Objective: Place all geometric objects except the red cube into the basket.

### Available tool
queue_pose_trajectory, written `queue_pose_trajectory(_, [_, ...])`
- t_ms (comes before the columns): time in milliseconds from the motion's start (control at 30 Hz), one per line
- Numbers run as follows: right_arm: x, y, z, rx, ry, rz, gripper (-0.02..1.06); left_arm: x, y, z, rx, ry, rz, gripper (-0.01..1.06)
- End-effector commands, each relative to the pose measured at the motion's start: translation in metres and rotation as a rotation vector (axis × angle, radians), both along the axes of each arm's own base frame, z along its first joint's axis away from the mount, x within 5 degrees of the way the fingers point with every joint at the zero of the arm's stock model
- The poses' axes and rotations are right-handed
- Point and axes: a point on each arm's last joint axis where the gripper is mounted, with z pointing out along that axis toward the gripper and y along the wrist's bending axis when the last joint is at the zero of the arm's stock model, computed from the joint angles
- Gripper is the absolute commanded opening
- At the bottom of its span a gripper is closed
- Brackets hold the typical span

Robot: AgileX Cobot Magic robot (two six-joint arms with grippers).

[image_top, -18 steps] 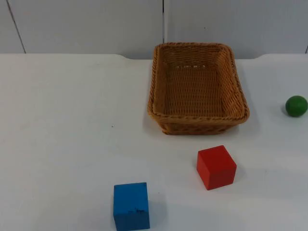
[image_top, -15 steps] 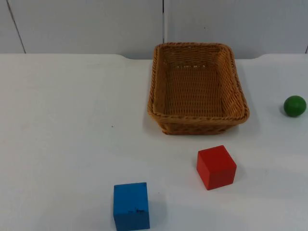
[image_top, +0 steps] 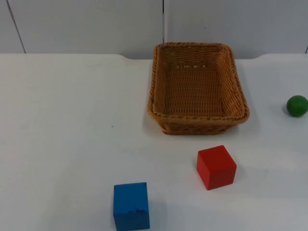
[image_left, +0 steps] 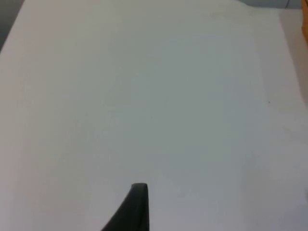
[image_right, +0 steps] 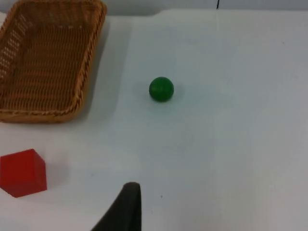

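In the top view the brown wicker basket (image_top: 198,86) stands empty at the back centre of the table. A red cube (image_top: 216,167) sits in front of it. A blue cube (image_top: 131,206) lies near the front edge, to the left of the red one. A green ball (image_top: 297,105) rests at the far right. My right gripper (image_right: 126,204) hangs over bare table short of the green ball (image_right: 161,89), with the basket (image_right: 48,62) and red cube (image_right: 22,172) off to one side. My left gripper (image_left: 137,204) is over bare white table, near none of the objects.
The white table (image_top: 72,120) ends at a grey partition wall (image_top: 96,24) behind the basket. A wide stretch of bare table lies left of the basket.
The green ball has shifted very slightly at the right edge. Nothing else has moved.
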Motion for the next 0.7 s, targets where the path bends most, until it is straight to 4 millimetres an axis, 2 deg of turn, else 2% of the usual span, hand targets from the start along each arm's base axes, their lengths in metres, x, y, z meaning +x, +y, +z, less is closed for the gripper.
queue_pose_trajectory(0, [0.015, 0.000, -0.001, -0.001, 0.013, -0.004, 1.05, 0.013, -0.001, 0.001, -0.026, 0.009, 0.005, 1.05])
queue_pose_trajectory(67, [0.027, 0.001, -0.006, -0.003, 0.062, -0.003, 1.05, 0.024, -0.002, -0.001, -0.035, 0.046, -0.009, 1.05])
queue_pose_trajectory(267, [0.038, 0.001, -0.013, -0.006, 0.123, -0.003, 1.05, 0.045, -0.008, -0.008, -0.056, 0.114, -0.090, 1.03])
queue_pose_trajectory(300, [0.039, 0.001, -0.014, -0.006, 0.127, -0.003, 1.05, 0.050, -0.010, -0.010, -0.068, 0.128, -0.112, 1.01])
queue_pose_trajectory(367, [0.039, 0.001, -0.013, -0.006, 0.123, -0.003, 1.05, 0.061, -0.015, -0.015, -0.097, 0.168, -0.173, 0.87])
queue_pose_trajectory(400, [0.039, 0.001, -0.013, -0.006, 0.123, -0.003, 1.05, 0.061, -0.015, -0.015, -0.097, 0.168, -0.173, 0.87])
queue_pose_trajectory(467, [0.039, 0.001, -0.013, -0.006, 0.125, -0.003, 1.05, 0.071, -0.020, -0.020, -0.123, 0.204, -0.227, 0.79])
queue_pose_trajectory(667, [0.039, 0.001, -0.013, -0.006, 0.123, -0.003, 1.05, 0.094, -0.038, -0.034, -0.169, 0.283, -0.424, 0.79])
